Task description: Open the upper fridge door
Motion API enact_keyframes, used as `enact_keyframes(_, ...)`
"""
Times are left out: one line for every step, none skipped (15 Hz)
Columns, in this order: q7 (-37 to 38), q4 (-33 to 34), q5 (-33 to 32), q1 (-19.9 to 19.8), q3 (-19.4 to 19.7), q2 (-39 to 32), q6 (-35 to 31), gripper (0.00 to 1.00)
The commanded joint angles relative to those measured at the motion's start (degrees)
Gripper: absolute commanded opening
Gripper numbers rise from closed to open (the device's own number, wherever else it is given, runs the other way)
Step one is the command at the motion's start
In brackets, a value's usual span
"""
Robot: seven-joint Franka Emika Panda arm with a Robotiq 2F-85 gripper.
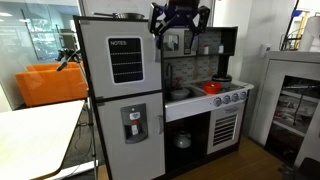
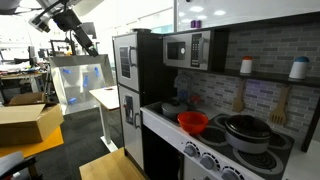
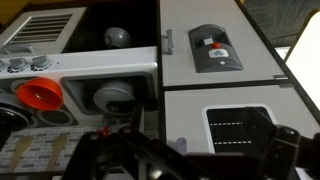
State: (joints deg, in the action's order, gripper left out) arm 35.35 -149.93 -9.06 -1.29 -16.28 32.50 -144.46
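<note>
Though the pincer (image 1: 181, 26) blurs darkly, it gapes open — upper fridge door (image 1: 120, 55) shut.

Light grey upper fridge door (image 1: 100, 60) shows smooth and satiny, and its black chalkboard panel (image 1: 126, 60) is flat matt. Round red bowl (image 2: 193, 122) gleams like glossy plastic, while the brown cardboard box (image 2: 25, 122) looks dull.
</note>
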Motion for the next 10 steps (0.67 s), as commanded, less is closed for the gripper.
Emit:
enact_keyframes(-3.4, -0.4, -0.9, -2.0, 0.7, -4.3, -10.3, 1.0)
enact_keyframes(-4.3, -0.2, -0.9, -2.6, 0.6, -5.9, -12.7, 1.0)
enact_keyframes(-5.2, 0.0, -0.8, -3.2, 0.5, -7.4, -14.8, 1.0)
enact_keyframes(-5.8, 0.3, -0.7, -3.8, 0.2, -8.9, -16.8, 1.0)
enact_keyframes(-6.5, 0.5, -0.7, -4.1, 0.0, -10.4, -18.8, 1.0)
enact_keyframes(-6.8, 0.6, -0.9, -4.5, -0.3, -11.8, -20.7, 1.0)
enact_keyframes(-7.1, 0.9, -1.0, -4.9, -0.6, -13.1, -22.5, 1.0)
enact_keyframes(-7.3, 1.2, -1.2, -5.2, -0.9, -14.4, -24.2, 1.0)
enact_keyframes(-6.6, 1.6, -2.3, -5.3, -1.0, -15.6, -25.8, 1.0)
enact_keyframes(-6.2, 2.0, -2.9, -6.1, -1.7, -16.7, -27.4, 1.0)
